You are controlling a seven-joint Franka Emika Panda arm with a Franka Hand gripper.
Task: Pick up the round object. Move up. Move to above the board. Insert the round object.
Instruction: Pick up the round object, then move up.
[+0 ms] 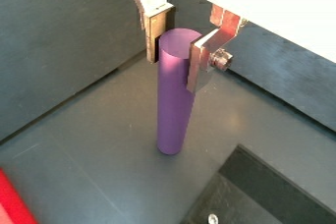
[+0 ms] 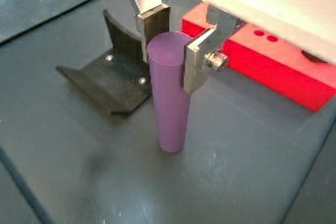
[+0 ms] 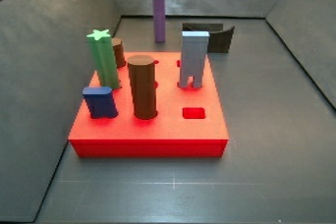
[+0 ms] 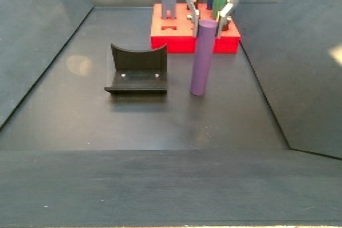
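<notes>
No legible markings noted: the gripper (image 2: pixel 174 39) pinches the top of the round object (image 2: pixel 167 95), which stands upright on the floor beside the fixture (image 2: pixel 112 74).

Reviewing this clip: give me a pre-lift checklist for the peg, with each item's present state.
1. Gripper around the top of the purple peg: ok, a finger on either side in both wrist views.
2. Jaws shut firmly on the peg: cannot tell; the plates look to touch it.
3. Peg upright on the floor: ok in a side view.
4. Fixture apart from the peg: ok.
5. Board in view with a free hole: ok for a square one; a round hole cannot tell.
</notes>
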